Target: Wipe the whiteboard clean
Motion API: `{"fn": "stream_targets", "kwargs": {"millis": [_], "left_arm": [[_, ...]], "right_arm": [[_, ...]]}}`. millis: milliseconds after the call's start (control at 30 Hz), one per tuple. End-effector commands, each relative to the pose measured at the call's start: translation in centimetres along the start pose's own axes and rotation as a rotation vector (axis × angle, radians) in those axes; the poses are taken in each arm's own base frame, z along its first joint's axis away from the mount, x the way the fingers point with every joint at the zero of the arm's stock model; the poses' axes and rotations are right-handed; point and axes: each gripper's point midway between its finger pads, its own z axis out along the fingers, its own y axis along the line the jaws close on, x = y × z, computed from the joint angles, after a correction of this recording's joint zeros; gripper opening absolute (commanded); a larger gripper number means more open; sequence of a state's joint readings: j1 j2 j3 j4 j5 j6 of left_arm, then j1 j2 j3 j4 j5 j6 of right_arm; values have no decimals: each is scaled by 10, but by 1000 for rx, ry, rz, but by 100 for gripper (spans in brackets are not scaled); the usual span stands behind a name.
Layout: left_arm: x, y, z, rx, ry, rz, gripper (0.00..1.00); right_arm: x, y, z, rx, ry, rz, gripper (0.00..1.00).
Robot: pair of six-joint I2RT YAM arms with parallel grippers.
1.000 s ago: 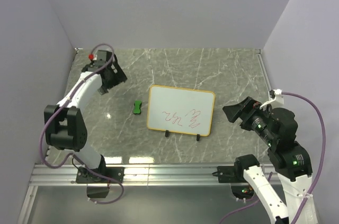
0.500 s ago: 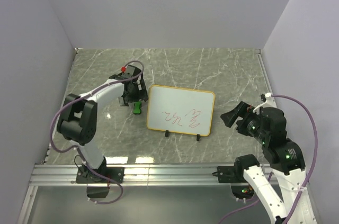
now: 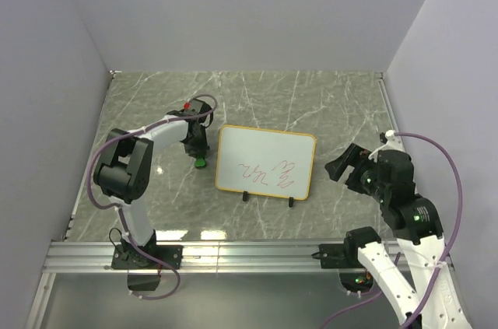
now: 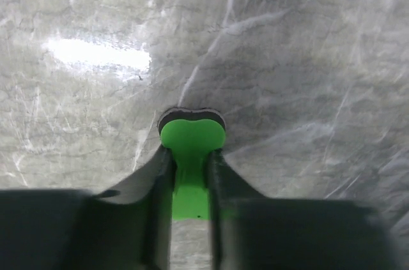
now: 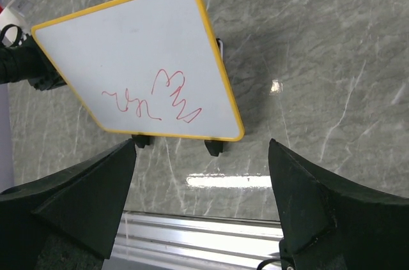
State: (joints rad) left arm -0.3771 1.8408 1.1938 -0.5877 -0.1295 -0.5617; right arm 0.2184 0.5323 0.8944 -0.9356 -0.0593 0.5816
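Note:
The whiteboard (image 3: 264, 154), white with a yellow-orange frame and small black feet, lies mid-table with reddish scribbles (image 3: 269, 173) near its front edge. The right wrist view also shows the whiteboard (image 5: 128, 59) and its scribbles (image 5: 153, 101). A small green eraser (image 3: 201, 162) lies just left of the board. My left gripper (image 3: 195, 148) is down over it. In the left wrist view the left gripper (image 4: 190, 154) is shut on the eraser's (image 4: 192, 133) narrow waist. My right gripper (image 3: 342, 164) hovers right of the board, open and holding nothing (image 5: 201, 144).
A grey marbled table (image 3: 327, 103) is enclosed by pale walls on three sides. An aluminium rail (image 3: 249, 251) runs along the near edge by the arm bases. Purple cables loop off both arms.
My left arm swung from the back left corner to the eraser and its jaws closed on it. The right gripper came down a little, staying open.

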Motion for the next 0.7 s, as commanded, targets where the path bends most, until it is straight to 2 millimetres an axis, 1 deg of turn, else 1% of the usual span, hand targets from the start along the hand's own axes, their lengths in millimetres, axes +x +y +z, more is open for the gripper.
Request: {"fn": "stream_targets", "kwargs": {"millis": [0,67,100,133,167,200,233,267,300,367,400,433,500,533,567,633,667], "left_arm": [[9,4,3,-17,17,29,12],[14,9,5,-31,25,33,0],[15,10,6,-34,27,35,0],[15,11,4,-38,30,34,0],[11,10,1,-40,20,30,0],[4,9,-7,-38,-5,21,0],[-4,8,-17,-43,-24,8,0],[-14,5,-31,-28,-61,-3,0],[-21,3,-40,-19,-81,-11,0],[-38,-6,-71,28,-134,-31,0],[-42,-11,-82,43,-152,-26,0],[-45,-15,-92,57,-171,-26,0],[-53,-19,-117,64,-217,-31,0],[-52,-25,-127,82,-229,-25,0],[-52,-29,-141,112,-247,-33,0],[-43,-51,-157,204,-241,-13,0],[-41,-60,-170,250,-260,-5,0]], "right_arm": [[-11,4,13,-2,-28,-16,91],[-14,9,21,-19,-29,-16,91],[-14,10,29,-9,-9,-8,90],[-20,16,35,-29,-18,8,90],[-16,27,39,-81,23,11,91],[-13,30,53,-81,73,23,90],[-12,42,59,-134,107,43,88],[-10,46,66,-151,136,53,85],[-9,46,82,-155,172,78,81],[-5,47,94,-181,213,110,81],[-2,41,104,-167,231,129,80],[-4,32,113,-151,216,161,80],[2,21,124,-137,235,201,79],[3,12,131,-130,224,227,77],[6,10,133,-137,224,233,76],[13,6,140,-156,223,235,73],[15,7,141,-170,216,236,73]]}}
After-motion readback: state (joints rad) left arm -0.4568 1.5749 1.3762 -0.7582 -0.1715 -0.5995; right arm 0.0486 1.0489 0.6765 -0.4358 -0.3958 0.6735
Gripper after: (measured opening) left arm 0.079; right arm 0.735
